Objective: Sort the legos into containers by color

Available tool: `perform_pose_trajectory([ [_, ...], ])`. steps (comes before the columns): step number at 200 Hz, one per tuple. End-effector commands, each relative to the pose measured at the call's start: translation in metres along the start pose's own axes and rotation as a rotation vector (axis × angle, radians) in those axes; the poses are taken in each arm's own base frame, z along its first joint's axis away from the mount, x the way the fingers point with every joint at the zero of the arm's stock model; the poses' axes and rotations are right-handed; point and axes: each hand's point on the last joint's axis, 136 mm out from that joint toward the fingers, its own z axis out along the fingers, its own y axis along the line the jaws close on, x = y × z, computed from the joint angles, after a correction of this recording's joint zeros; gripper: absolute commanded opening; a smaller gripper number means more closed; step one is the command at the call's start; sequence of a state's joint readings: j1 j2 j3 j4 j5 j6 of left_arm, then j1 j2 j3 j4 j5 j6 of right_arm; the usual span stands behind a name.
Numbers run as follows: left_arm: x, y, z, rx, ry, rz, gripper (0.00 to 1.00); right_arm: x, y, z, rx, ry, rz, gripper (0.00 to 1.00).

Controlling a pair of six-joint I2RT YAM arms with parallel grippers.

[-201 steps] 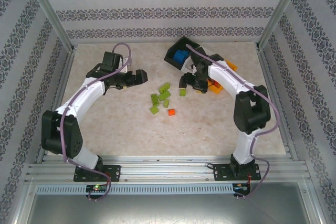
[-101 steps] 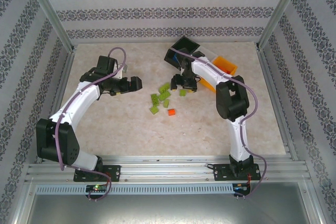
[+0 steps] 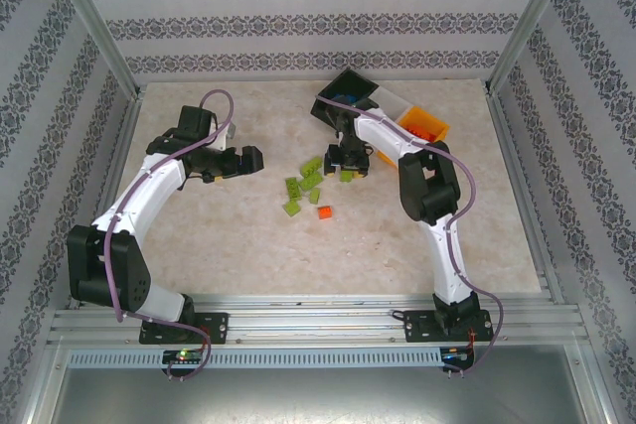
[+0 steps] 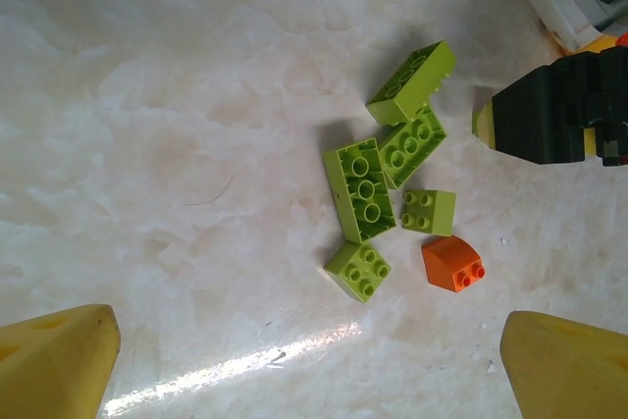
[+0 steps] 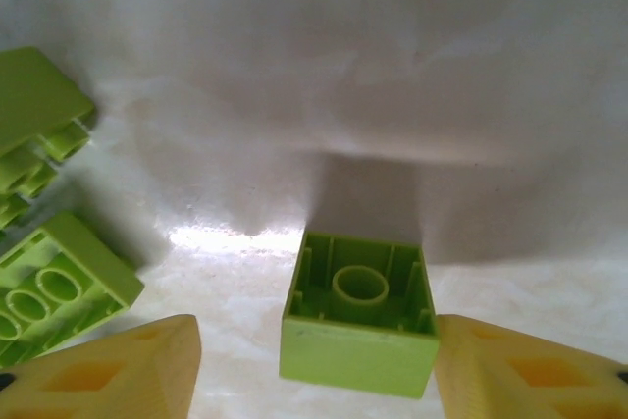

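Jaws open, the right gripper [image 5: 316, 368] is straddling a green brick [image 5: 359, 313] to pinch it; the left gripper [image 3: 248, 159], at nine o'clock, is hovering open-jawed.

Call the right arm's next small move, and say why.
Probably close the right gripper on the small lime green plastic brick. In the right wrist view the brick lies hollow underside up, squarely between the two open yellow fingers, with no other brick in the gap. The other green bricks sit off to the left, so a clean pinch looks likely.
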State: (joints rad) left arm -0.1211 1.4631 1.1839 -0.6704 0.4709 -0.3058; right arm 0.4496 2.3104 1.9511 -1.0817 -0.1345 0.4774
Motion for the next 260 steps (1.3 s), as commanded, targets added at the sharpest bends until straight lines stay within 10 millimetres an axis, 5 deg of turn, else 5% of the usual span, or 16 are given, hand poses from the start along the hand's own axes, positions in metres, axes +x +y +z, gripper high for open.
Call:
perform_pose_trajectory([
  [1, -0.001, -0.003, -0.008, 0.019, -0.001, 0.003, 1.00, -0.001, -0.008, 0.006, 0.045, 0.015, -0.006, 0.57],
  [63, -0.002, -0.002, -0.006, 0.023, 0.002, -0.015, 1.00, -0.012, -0.021, -0.008, 0.064, -0.030, 0.015, 0.37],
  [124, -0.004, -0.003, -0.002, 0.035, -0.012, -0.053, 1.00, -0.054, -0.027, -0.080, -0.003, -0.215, 0.056, 0.33],
  [151, -0.003, -0.004, 0.001, 0.051, -0.012, -0.081, 1.00, -0.082, -0.046, -0.107, -0.006, -0.294, 0.098, 0.33],
  [201, 0.007, 0.007, 0.002, 0.005, 0.002, -0.124, 1.00, -0.132, -0.079, -0.111, -0.007, -0.380, 0.175, 0.34],
  [260, 0.005, 0.008, -0.010, -0.021, -0.050, -0.096, 1.00, -0.174, -0.095, -0.112, -0.065, -0.464, 0.212, 0.48],
])
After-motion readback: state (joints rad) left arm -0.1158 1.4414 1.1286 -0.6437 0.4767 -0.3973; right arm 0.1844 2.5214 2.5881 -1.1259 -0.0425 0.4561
